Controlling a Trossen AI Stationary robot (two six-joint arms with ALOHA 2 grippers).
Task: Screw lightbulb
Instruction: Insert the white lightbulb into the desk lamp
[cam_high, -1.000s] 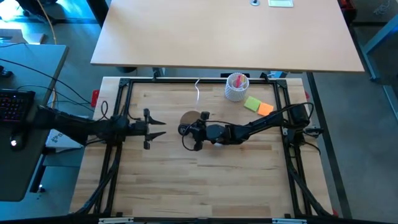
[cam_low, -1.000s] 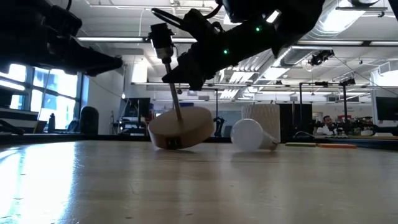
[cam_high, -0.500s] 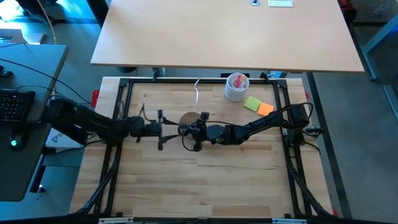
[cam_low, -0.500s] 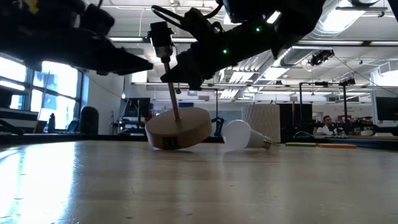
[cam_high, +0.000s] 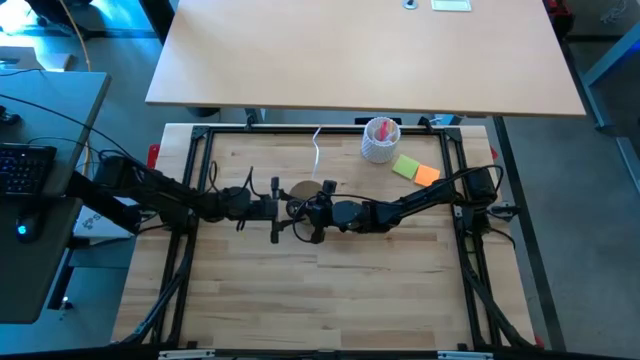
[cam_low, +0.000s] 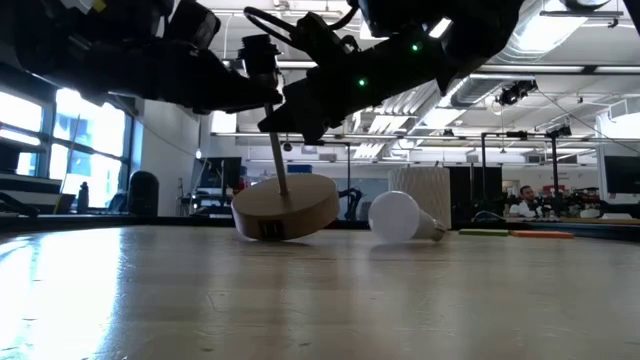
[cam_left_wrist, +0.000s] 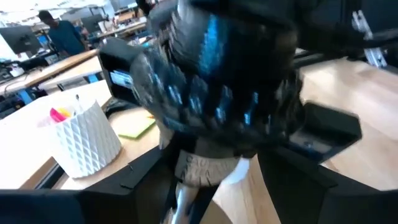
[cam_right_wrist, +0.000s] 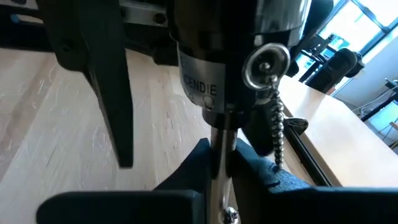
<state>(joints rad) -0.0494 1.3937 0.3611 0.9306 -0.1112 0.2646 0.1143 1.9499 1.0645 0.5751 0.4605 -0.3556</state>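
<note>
The screwing has not begun. The lightbulb lies on its side on the surface, just beside the tilted wooden base of the lamp and free of both claws. The right claw is clamped shut on the lamp's thin metal stem just below the socket (pull chain dangling), holding it at a lean. The left claw – fingers spread, holding nothing – sits close against the socket end. Still left, as I judge it: pick up the bulb, line its threads with the socket, and turn it home.

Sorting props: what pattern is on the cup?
White cup, raised diamond lattice; clearest in the left wrist view.
</note>
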